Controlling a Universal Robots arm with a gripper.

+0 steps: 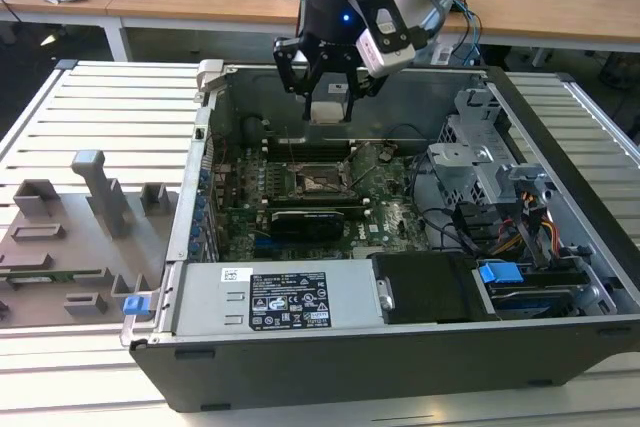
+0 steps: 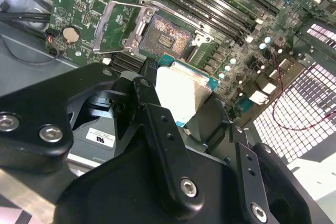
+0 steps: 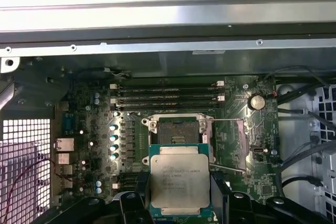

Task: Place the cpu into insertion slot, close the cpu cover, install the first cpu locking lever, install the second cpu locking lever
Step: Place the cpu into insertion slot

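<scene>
We see the cpu [image 3: 179, 182] pinched by its side edges in the claw [image 3: 179, 190], upper middle of the exterior view. It hangs over the bare insertion slot [image 3: 177, 129], clear of it. The cpu cover [image 2: 105, 30] is flipped open beside the slot, inside the computer case [image 1: 300, 357].

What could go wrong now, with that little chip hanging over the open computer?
The gripper holds the cpu by its edges above the motherboard; a slip could drop it onto the circuitry. The chip is not yet seated in the insertion slot; set down askew, it might damage the socket's contacts. The cpu cover stands swung open beside the slot, and the gripper could perhaps clip it going down.
</scene>
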